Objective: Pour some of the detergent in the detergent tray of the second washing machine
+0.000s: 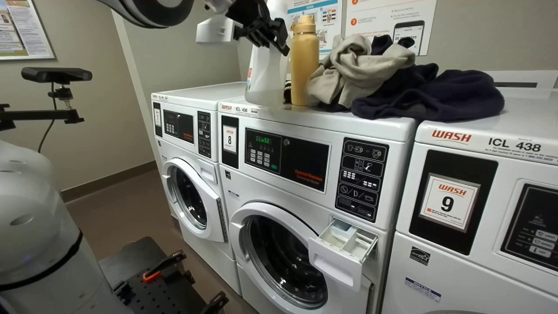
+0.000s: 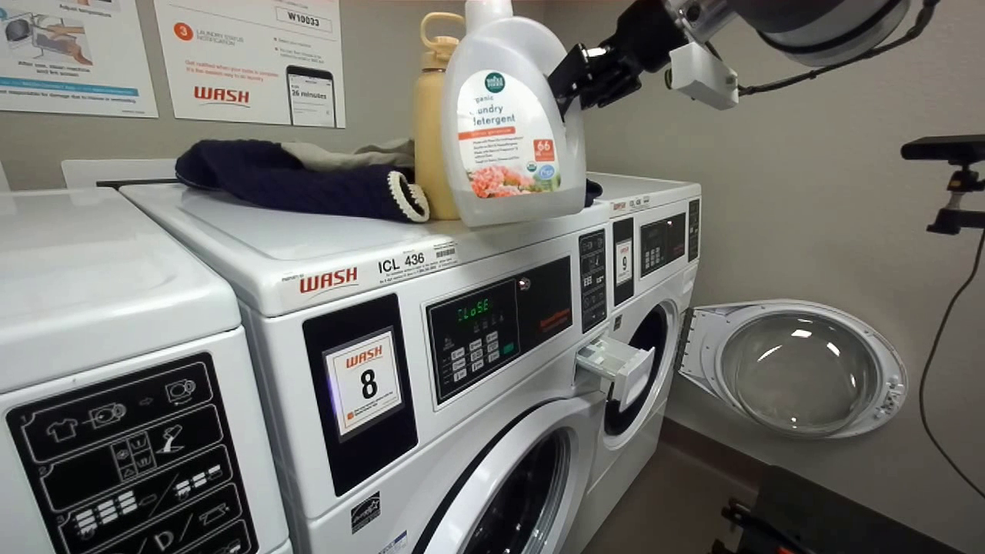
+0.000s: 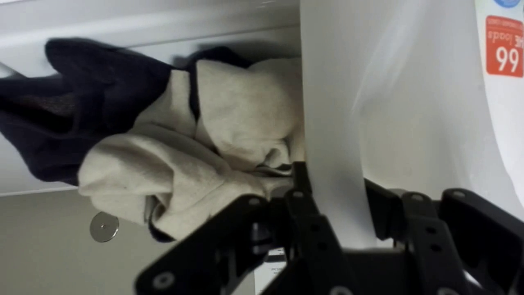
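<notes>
Tan bottle point(image 1: 305, 65) upright beside beige and navy clothes point(image 1: 405, 83); posters point(image 2: 250, 61) hang on the wall point(image 2: 385, 77) behind; door point(image 2: 796, 373) of washer 9 point(image 1: 479, 270) stands open.

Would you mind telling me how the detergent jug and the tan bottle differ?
The detergent jug is whitish, translucent and broad; the tan bottle is opaque and slender. The jug wears a printed label, while none shows on the bottle. The gripper is closed on the jug's handle, whereas nothing grips the bottle. Both look roughly upright, at the top of the washer marked 8.
</notes>
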You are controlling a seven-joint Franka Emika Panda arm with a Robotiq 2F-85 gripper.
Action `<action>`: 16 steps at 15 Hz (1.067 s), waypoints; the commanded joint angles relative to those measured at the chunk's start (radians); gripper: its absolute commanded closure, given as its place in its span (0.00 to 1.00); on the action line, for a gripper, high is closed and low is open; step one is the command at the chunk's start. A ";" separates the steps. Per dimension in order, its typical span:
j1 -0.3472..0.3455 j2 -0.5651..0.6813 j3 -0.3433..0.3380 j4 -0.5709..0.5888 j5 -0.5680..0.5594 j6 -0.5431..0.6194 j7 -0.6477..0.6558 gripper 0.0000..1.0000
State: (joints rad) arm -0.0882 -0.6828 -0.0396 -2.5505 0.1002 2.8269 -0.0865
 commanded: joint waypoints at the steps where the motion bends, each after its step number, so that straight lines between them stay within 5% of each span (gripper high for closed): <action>1: -0.045 -0.054 -0.021 0.018 -0.039 -0.040 0.048 0.90; 11: -0.241 -0.013 -0.060 0.044 -0.136 -0.045 0.075 0.90; 16: -0.389 -0.019 -0.012 0.062 -0.262 -0.115 0.122 0.90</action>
State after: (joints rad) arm -0.3980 -0.6912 -0.0942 -2.5452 -0.0922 2.7732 -0.0367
